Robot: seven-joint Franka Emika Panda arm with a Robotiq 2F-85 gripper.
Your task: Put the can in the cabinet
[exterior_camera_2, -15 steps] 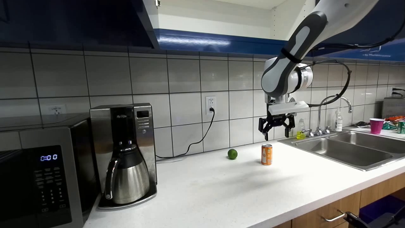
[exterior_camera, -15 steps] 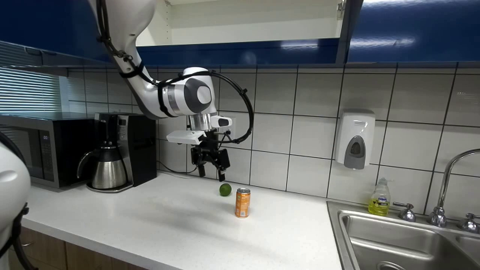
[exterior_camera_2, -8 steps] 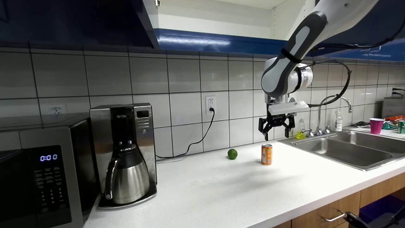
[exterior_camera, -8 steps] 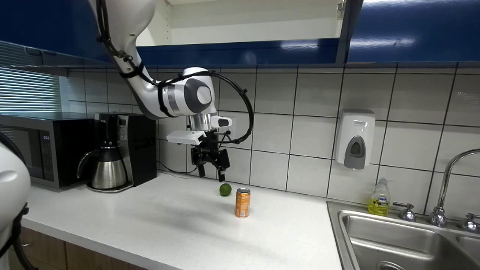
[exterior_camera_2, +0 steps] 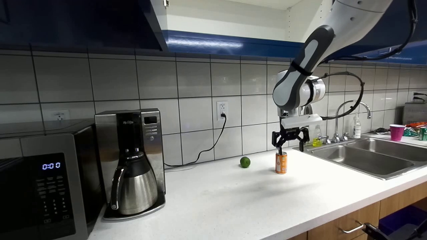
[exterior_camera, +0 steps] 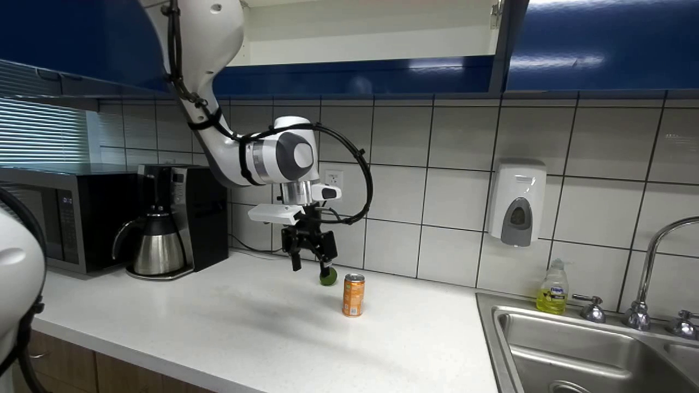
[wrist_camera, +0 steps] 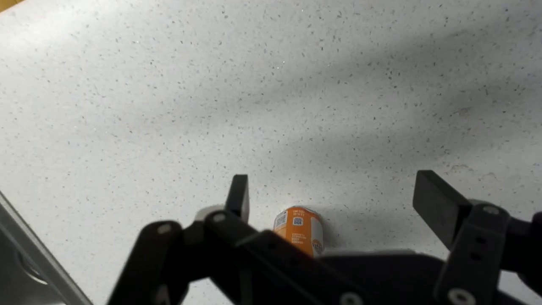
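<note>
The can (exterior_camera: pixel 353 295) is orange with a silver top and stands upright on the white counter. It also shows in an exterior view (exterior_camera_2: pixel 281 164) and, partly hidden behind the gripper's linkage, in the wrist view (wrist_camera: pixel 296 228). My gripper (exterior_camera: pixel 311 269) is open and empty, above the counter and higher than most of the can. In an exterior view the gripper (exterior_camera_2: pixel 291 151) has one finger overlapping the can's top. In the wrist view the can shows low between the open fingers (wrist_camera: pixel 332 186), closer to the left one. The cabinet (exterior_camera: pixel 371 41) above is open, with its white interior showing in both exterior views (exterior_camera_2: pixel 227 20).
A green lime (exterior_camera: pixel 328 278) lies near the can. A coffee maker (exterior_camera_2: pixel 151 133) with a steel pot and a microwave (exterior_camera_2: pixel 78 186) stand along the counter. The sink (exterior_camera: pixel 486 333), faucet and a dish soap bottle (exterior_camera: pixel 552 289) are on the can's other side. A tiled wall rises behind.
In the last half second the arm has lowered, bringing the open gripper down closer to the counter and can. The can and lime have not moved.
</note>
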